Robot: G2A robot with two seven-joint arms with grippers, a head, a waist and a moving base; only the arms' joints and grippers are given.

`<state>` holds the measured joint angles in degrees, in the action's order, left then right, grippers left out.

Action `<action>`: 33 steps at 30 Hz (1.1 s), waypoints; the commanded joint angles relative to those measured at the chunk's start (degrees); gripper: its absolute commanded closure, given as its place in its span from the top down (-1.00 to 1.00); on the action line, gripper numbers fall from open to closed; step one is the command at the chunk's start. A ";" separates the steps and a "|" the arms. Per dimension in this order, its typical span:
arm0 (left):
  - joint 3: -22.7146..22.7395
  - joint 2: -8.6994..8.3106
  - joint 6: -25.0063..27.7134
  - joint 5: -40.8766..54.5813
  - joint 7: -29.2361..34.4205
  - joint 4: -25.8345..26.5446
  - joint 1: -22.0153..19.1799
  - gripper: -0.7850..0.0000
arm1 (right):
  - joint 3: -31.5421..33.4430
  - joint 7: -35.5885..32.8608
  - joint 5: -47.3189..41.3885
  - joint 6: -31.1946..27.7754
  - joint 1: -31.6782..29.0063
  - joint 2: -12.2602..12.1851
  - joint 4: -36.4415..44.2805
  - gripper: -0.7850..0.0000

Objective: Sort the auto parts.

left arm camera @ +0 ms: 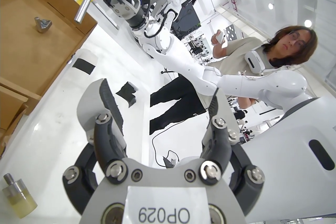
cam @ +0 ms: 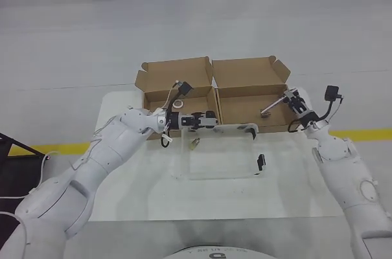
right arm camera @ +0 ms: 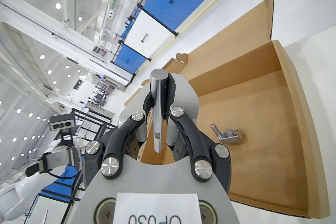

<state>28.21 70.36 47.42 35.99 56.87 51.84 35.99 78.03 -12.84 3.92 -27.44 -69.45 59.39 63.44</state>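
Steel rod (right arm camera: 157,114) sits clamped in the right hand (right arm camera: 158,93), held above the right cardboard box (right arm camera: 262,104), where a small metal bracket (right arm camera: 227,134) lies. Left hand (left arm camera: 160,89) hangs released and wide open over the white counter (cam: 293,194), near a threaded cylinder (left arm camera: 18,196).

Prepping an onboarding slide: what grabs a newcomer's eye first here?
The right gripper is shut on a shiny metal rod, over the right-hand open brown cardboard box at the far side of the white table. Next, the open left gripper by the clear plastic tray mid-table.
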 commanded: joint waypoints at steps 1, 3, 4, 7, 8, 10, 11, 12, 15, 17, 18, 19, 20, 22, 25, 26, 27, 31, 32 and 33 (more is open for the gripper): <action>-0.06 0.07 0.02 -0.03 -0.02 -0.29 -0.11 0.71 | -0.58 -1.09 0.60 1.39 0.34 0.14 -0.16 -1.00; -0.10 0.14 0.05 0.01 -0.05 -0.54 -0.19 0.72 | -0.95 -2.03 0.81 2.27 0.74 0.27 -0.31 -1.00; -0.12 0.17 0.01 0.04 -0.01 -0.64 -0.24 0.72 | -1.02 -2.33 0.80 2.58 0.93 0.32 -0.44 -1.00; -0.13 0.26 0.04 0.18 -0.04 -0.90 -0.36 0.77 | -1.14 -3.00 0.81 3.41 1.45 0.47 -0.73 -1.00; -0.15 0.28 0.00 0.10 0.00 -1.03 -0.45 0.77 | -1.19 -3.27 0.82 3.83 1.65 0.52 -0.83 -1.00; -0.17 0.36 -0.05 0.17 0.05 -1.17 -0.59 0.84 | -1.31 -3.76 1.05 4.84 2.04 0.61 -1.05 -1.00; -0.18 0.40 -0.08 0.21 0.08 -1.24 -0.66 0.84 | -1.37 -4.01 0.91 5.18 2.22 0.68 -1.17 -1.00; -0.20 0.44 -0.14 0.24 0.14 -1.35 -0.71 0.91 | -1.43 -4.34 0.68 5.58 2.34 0.74 -1.34 -1.00; -0.27 0.56 -0.30 0.33 0.30 -1.50 -0.90 1.00 | -1.61 -4.94 1.12 6.62 2.80 0.86 -1.78 -1.00; -0.33 0.63 -0.45 0.34 0.45 -1.62 -1.03 1.00 | -1.66 -5.02 1.31 7.10 3.05 0.95 -2.07 -1.00; -0.34 0.66 -0.48 0.39 0.48 -1.69 -1.08 1.00 | -1.68 -5.14 1.40 7.12 3.17 0.99 -2.18 -1.00; -0.35 0.69 -0.50 0.42 0.50 -1.76 -1.13 1.00 | -1.65 -5.28 1.35 7.16 3.27 1.02 -2.34 -1.00; -0.38 0.73 -0.54 0.43 0.54 -1.79 -1.19 1.00 | -1.63 -5.38 1.38 7.21 3.37 1.05 -2.43 -1.00; -0.43 0.79 -0.63 0.47 0.63 -1.88 -1.31 1.00 | -1.56 -5.49 1.43 7.18 3.48 1.11 -2.55 -1.00; -0.51 0.90 -0.72 0.43 0.72 -1.89 -1.52 1.00 | -1.41 -5.67 1.57 7.37 3.60 1.18 -2.56 -0.40; -0.56 0.93 -0.75 0.38 0.75 -1.87 -1.56 1.00 | -1.39 -5.85 1.51 7.39 3.60 1.21 -2.50 -0.34; -0.58 0.96 -0.76 0.39 0.76 -1.89 -1.60 1.00 | -1.34 -5.96 1.48 7.37 3.60 1.23 -2.48 -0.33; -0.66 1.03 -0.72 0.31 0.72 -2.03 -1.72 1.00 | -1.29 -6.42 1.72 7.45 3.59 1.32 -2.36 -0.30; -0.67 1.04 -0.70 0.30 0.70 -2.06 -1.73 1.00 | -1.30 -6.53 1.70 7.49 3.58 1.36 -2.35 -0.28; -0.68 1.06 -0.70 0.31 0.70 -2.08 -1.74 1.00 | -1.32 -6.62 1.78 7.49 3.57 1.39 -2.35 -0.26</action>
<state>27.54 71.40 46.70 36.30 57.58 49.78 34.26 76.73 -19.36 5.64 -19.96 -65.87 60.75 61.09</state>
